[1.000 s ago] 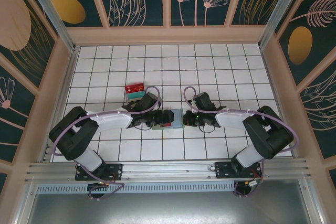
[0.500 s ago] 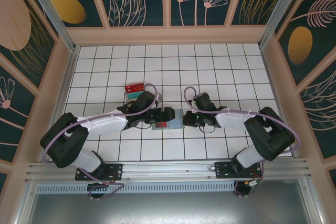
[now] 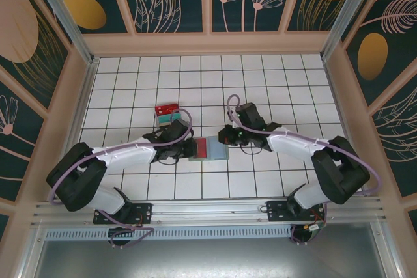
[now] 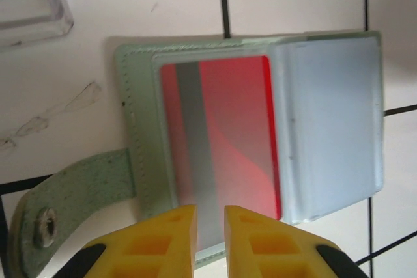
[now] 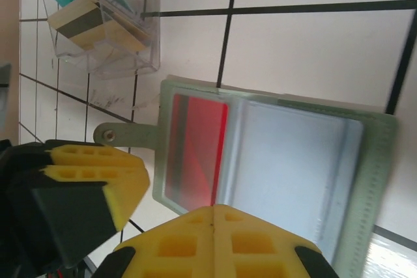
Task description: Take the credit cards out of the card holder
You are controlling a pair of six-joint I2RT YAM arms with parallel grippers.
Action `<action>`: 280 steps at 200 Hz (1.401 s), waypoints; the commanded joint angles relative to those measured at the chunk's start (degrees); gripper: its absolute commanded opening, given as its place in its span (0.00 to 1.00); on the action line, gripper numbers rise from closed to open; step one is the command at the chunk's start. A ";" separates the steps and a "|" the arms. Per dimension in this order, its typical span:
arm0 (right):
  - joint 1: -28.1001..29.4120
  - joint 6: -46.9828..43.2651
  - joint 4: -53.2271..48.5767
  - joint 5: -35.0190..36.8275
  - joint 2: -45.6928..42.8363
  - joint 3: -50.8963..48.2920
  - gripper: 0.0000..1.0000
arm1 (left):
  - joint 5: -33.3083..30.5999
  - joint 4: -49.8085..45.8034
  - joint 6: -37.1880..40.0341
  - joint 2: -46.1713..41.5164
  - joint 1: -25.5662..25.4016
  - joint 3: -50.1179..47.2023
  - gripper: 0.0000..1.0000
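Card holder [image 3: 219,150] laid open at centre of top view, red credit card [image 4: 228,135] lying inside clear left pocket. Right end effector [image 5: 214,242] closed, set over holder edge, raised clear of it. Left end effector [image 4: 210,239] almost closed at card's near edge; grip on card not confirmed.

Both arms look alike from where I stand. The left arm [image 3: 124,155] and the right arm [image 3: 293,146] each have a smooth white shell section set between bulky matt-black joint housings. A thin lilac cable [image 3: 189,124] runs along the outside of each arm in loose loops. Each arm rises from a flat black base bracket [image 3: 124,213] bolted to a silver aluminium rail [image 3: 208,208]. The left gripper [image 4: 210,239] and the right gripper [image 5: 214,226] have bright yellow plastic fingers [image 4: 166,242] moulded with square pockets and mounted on black bodies.
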 commanded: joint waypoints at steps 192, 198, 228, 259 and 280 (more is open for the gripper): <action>1.73 6.43 5.22 -8.99 16.84 4.56 0.14 | 4.88 5.95 -0.06 6.85 0.10 -1.60 0.18; 1.73 6.39 5.21 -8.93 17.07 4.69 0.14 | 5.05 5.95 0.07 6.91 0.09 -1.52 0.18; 1.64 6.15 4.47 -8.64 17.95 5.23 0.14 | 5.46 6.20 0.21 7.52 0.10 -1.32 0.18; 1.64 6.08 4.28 -9.25 18.74 5.55 0.13 | 6.28 6.56 0.12 8.41 0.10 -0.82 0.18; 1.64 5.82 3.18 -9.04 19.12 6.32 0.15 | 6.38 6.39 0.20 8.60 0.03 -0.24 0.18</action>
